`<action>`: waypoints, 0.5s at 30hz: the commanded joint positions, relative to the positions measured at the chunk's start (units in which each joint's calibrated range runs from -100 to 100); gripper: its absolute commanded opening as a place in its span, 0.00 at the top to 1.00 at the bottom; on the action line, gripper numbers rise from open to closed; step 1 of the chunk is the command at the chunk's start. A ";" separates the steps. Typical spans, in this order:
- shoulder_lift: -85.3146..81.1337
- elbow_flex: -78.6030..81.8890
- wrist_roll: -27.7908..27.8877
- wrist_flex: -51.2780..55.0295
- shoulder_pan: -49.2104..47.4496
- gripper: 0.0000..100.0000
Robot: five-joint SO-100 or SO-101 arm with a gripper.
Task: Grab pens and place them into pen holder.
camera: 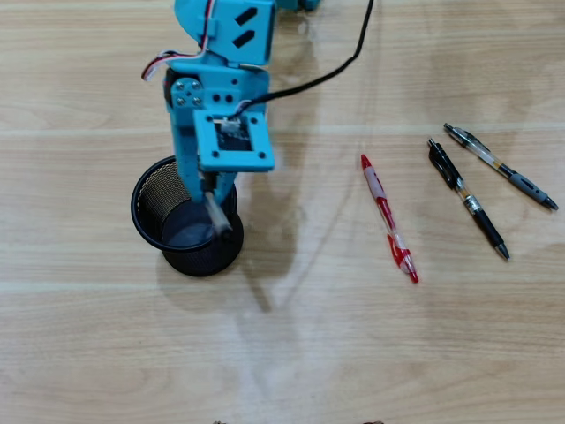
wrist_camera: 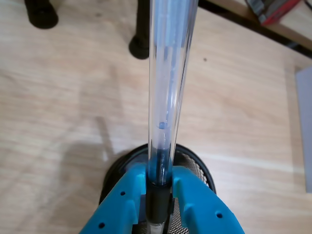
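A pale wood-grain worktop fills the overhead view, evenly lit with soft shadows. In the wrist view, two dark posts stand on it at the top.

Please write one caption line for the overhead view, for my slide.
Blue gripper holds a clear pen over the black wire-mesh pen holder; three pens remain on the wooden table.
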 commanded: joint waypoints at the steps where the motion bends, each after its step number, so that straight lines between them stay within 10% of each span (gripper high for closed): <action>1: -2.92 -0.38 0.28 -2.03 1.55 0.98; 15: 2.49 0.25 -0.19 -2.12 2.76 0.90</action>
